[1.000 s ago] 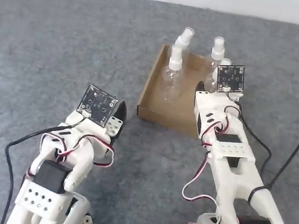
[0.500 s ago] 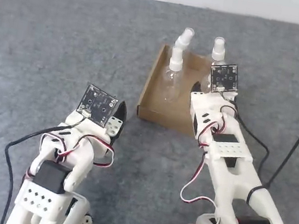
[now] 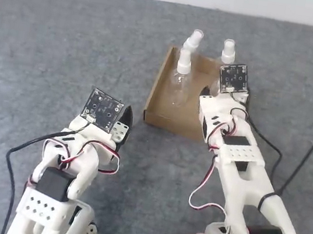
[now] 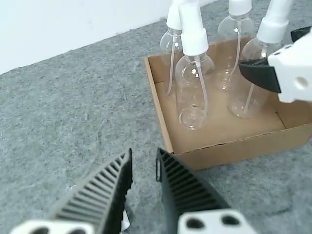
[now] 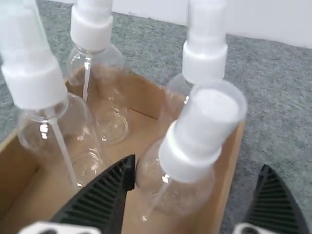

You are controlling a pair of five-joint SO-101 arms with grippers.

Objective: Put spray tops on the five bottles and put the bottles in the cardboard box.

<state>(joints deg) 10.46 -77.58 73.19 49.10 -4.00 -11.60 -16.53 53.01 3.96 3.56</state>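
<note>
Right gripper (image 5: 197, 168) still sits over the cardboard box (image 3: 155, 93) — jaws wide apart around a spray bottle (image 5: 195, 146), apparently released there.

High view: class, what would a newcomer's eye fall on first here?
The cardboard box at the far middle of the table draws the eye first, with clear bottles wearing white spray tops standing in it. Next comes the right arm, stretched over the box's near wall, its jaws open on either side of one bottle.
</note>
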